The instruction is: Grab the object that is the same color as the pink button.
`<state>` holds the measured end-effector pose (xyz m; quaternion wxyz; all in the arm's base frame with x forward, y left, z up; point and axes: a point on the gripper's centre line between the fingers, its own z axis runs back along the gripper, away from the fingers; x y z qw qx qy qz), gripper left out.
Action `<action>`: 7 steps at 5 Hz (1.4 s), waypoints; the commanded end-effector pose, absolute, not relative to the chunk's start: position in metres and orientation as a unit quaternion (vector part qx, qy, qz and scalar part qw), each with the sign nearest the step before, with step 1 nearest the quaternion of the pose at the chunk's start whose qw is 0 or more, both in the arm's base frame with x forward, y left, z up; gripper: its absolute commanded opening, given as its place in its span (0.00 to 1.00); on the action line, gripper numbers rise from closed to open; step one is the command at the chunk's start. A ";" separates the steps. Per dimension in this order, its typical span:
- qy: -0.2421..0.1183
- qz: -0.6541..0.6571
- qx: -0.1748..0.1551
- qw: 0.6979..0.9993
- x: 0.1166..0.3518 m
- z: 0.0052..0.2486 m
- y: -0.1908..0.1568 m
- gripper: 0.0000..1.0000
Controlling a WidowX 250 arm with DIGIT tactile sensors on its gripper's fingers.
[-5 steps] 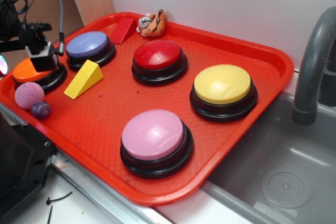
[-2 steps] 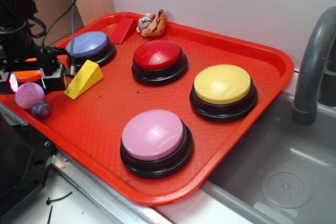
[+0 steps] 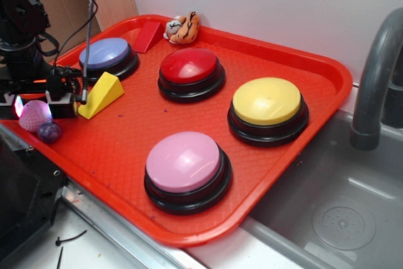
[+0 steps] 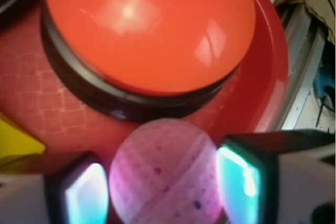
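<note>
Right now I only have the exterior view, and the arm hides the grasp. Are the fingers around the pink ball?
Observer: Yes. In the wrist view the pink ball sits between the two fingers, one on each side.
Operator: Are they squeezing it?
Observer: Both sit right at its edges, but I cannot tell if they press it.
Operator: What lies beyond it?
Observer: The orange button sits just past the ball, clear of the fingers.
</note>
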<state>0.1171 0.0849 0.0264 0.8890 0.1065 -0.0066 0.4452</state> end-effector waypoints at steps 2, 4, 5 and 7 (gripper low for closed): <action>-0.031 0.433 0.089 0.896 0.124 0.044 0.083 0.00; -0.055 0.318 0.018 0.946 0.146 0.118 0.056 0.00; -0.059 0.217 -0.046 0.973 0.156 0.154 0.035 0.00; -0.073 0.146 -0.048 0.985 0.173 0.178 0.006 0.00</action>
